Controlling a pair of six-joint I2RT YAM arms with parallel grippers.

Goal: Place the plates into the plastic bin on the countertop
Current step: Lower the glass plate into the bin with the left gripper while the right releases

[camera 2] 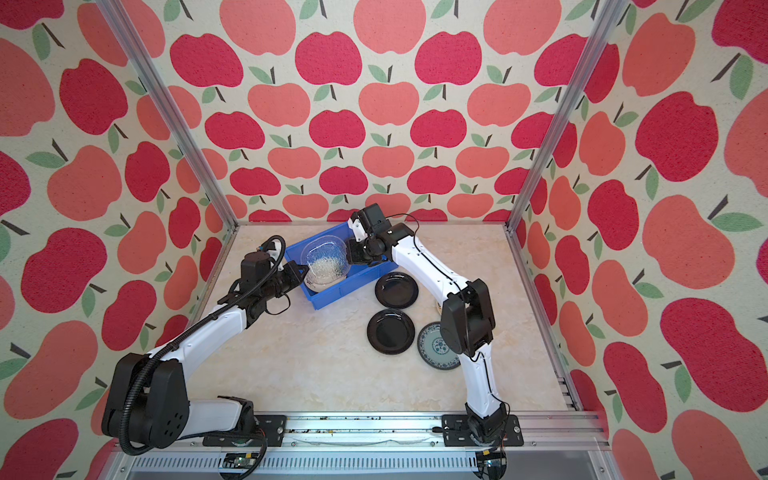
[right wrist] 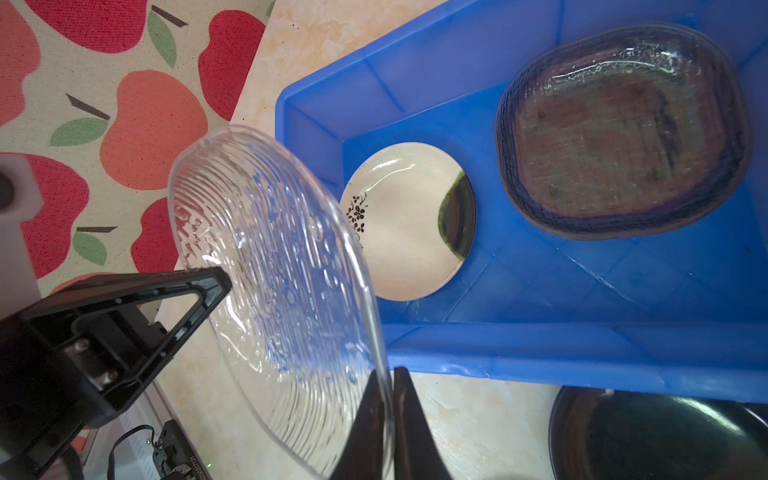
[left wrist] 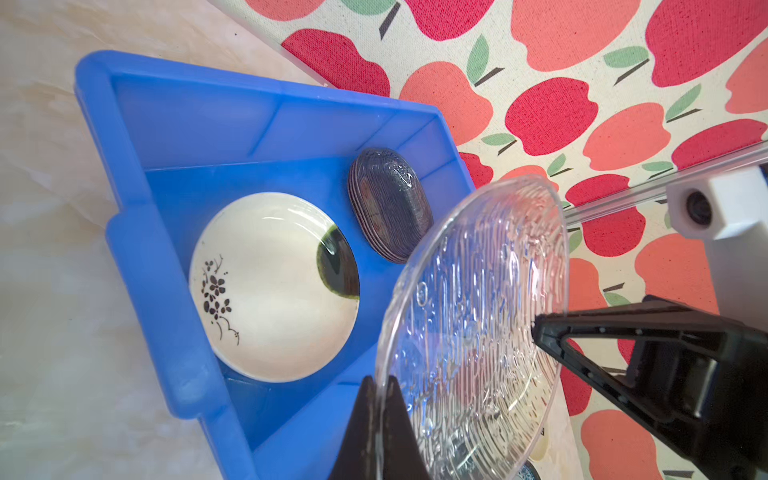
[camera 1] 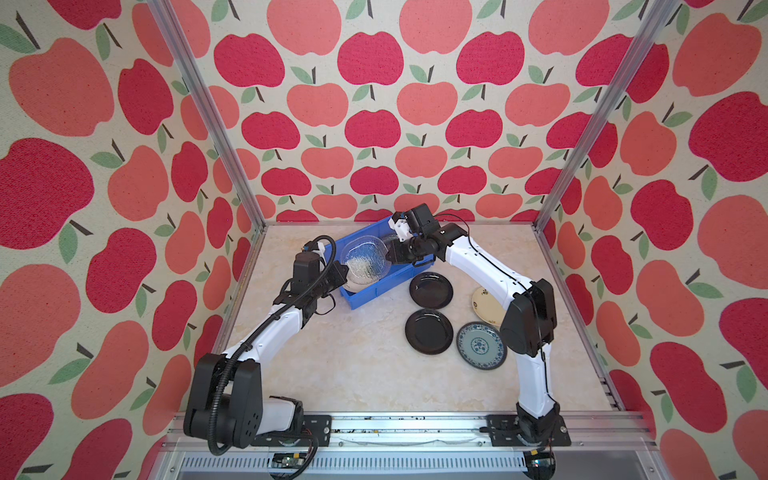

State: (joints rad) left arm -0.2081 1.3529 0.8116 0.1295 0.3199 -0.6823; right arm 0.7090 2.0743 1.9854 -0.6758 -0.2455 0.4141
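- Black fingers of my left gripper point(left wrist: 379, 380) are pinched tight on the rim of the clear glass plate point(left wrist: 469, 332). That arm reaches in over the bin's left end.
- My right gripper point(right wrist: 386, 372) comes from the opposite side, jaws narrow astride the far rim. I cannot tell whether they press on it.
- The clear glass plate is ribbed and rounded-square, held tilted in the air over the plastic bin point(camera 1: 365, 300) at the back of the countertop point(camera 1: 353, 365).
- Below it in the bin lie a white plate point(left wrist: 274, 286) with a dark blotch and a stack of glass plates point(right wrist: 623, 129), side by side.
- Outside, a black plate point(camera 1: 431, 289) lies just beside the bin, with a second black plate point(camera 1: 429, 331) and a blue-white patterned plate point(camera 1: 481, 345) nearer me. A cream plate point(camera 1: 486, 305) is half hidden behind my right arm.
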